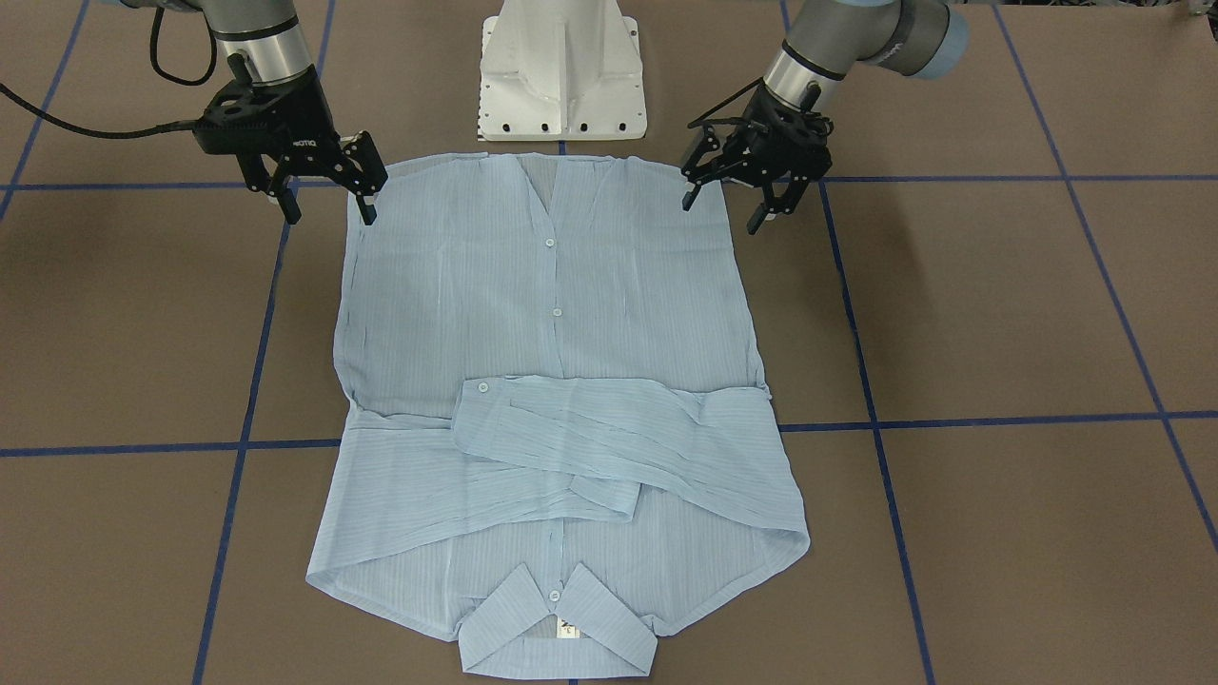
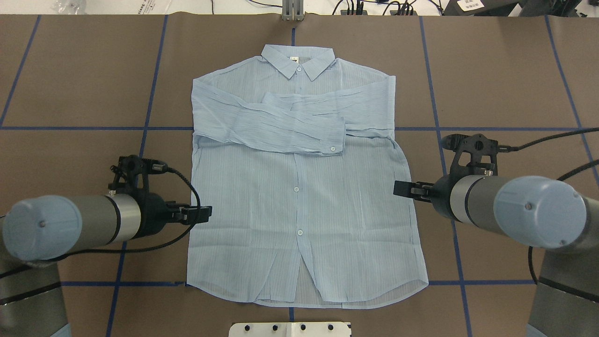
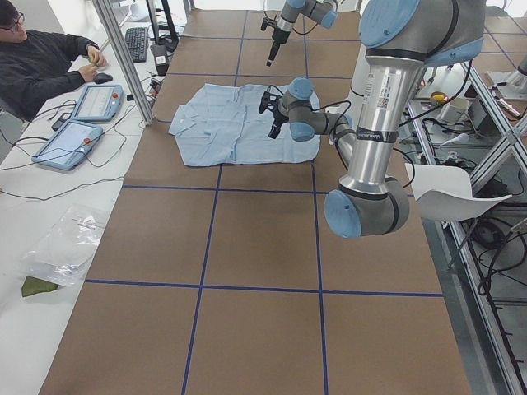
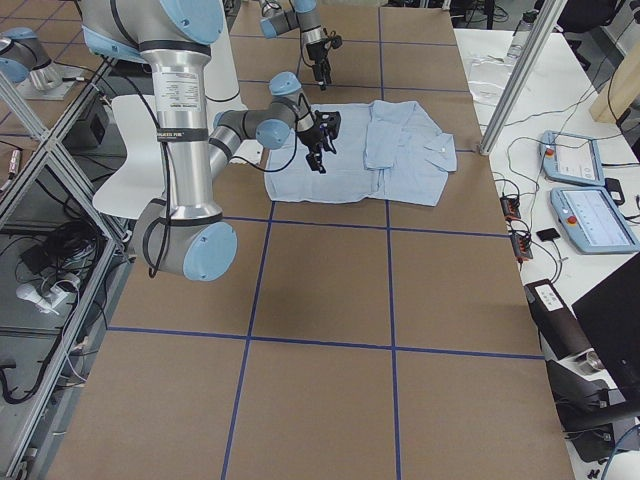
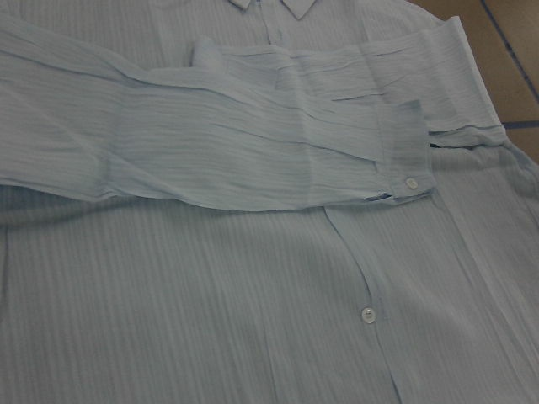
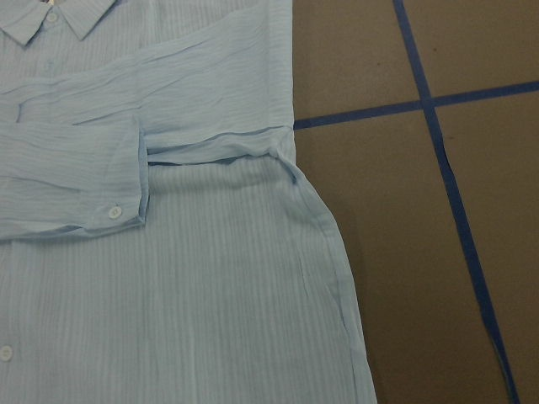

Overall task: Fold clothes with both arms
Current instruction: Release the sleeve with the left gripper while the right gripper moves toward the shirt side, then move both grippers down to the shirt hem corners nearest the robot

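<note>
The light-blue striped shirt point(image 1: 552, 314) point(image 2: 299, 196) lies flat on the brown table, buttoned front up. Both sleeves are folded across the chest, the collar point(image 1: 557, 633) is on the far side from the robot, and the hem is near the base. My left gripper point(image 1: 721, 214) point(image 2: 201, 213) hovers open over the shirt's side edge near one hem corner. My right gripper point(image 1: 330, 214) point(image 2: 403, 188) hovers open over the opposite edge. Neither has cloth between its fingers. Both wrist views show the shirt and some of the table, with no fingers in them.
The white pedestal base point(image 1: 563, 76) stands just behind the hem. Blue tape lines point(image 1: 952, 423) cross the brown table. At the far end a seated person point(image 3: 41, 62) is beside tablets point(image 3: 70, 140) and a metal post point(image 3: 123, 58).
</note>
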`<action>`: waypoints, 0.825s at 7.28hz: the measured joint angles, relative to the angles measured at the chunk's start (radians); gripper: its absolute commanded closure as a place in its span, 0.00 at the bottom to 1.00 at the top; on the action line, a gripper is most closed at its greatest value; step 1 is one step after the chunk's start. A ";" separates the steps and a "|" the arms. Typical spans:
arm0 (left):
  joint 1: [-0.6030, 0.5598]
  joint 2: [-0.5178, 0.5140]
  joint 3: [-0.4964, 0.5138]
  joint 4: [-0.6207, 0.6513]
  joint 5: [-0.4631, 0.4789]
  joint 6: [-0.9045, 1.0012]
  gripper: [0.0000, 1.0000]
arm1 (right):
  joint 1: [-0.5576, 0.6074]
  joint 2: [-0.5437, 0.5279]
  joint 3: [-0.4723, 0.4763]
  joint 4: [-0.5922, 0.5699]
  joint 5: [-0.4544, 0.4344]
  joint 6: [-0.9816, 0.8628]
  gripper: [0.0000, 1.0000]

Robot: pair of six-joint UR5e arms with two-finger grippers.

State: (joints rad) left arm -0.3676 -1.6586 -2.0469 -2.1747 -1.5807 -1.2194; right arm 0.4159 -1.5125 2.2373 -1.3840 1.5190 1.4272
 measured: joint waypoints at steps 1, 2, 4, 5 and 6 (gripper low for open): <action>0.063 0.049 -0.012 -0.009 0.055 -0.052 0.01 | -0.031 -0.047 0.009 0.053 -0.022 0.014 0.00; 0.130 0.072 -0.015 -0.010 0.105 -0.111 0.18 | -0.047 -0.074 0.012 0.087 -0.035 0.020 0.00; 0.236 0.082 -0.012 0.007 0.172 -0.208 0.72 | -0.054 -0.088 0.012 0.105 -0.045 0.022 0.00; 0.264 0.078 -0.009 0.035 0.182 -0.240 0.74 | -0.055 -0.089 0.012 0.106 -0.048 0.022 0.00; 0.275 0.074 -0.006 0.058 0.185 -0.255 0.74 | -0.057 -0.089 0.012 0.106 -0.049 0.022 0.00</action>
State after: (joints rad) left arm -0.0923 -1.5848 -2.0531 -2.1167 -1.3957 -1.4739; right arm 0.3591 -1.6015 2.2491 -1.2779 1.4703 1.4496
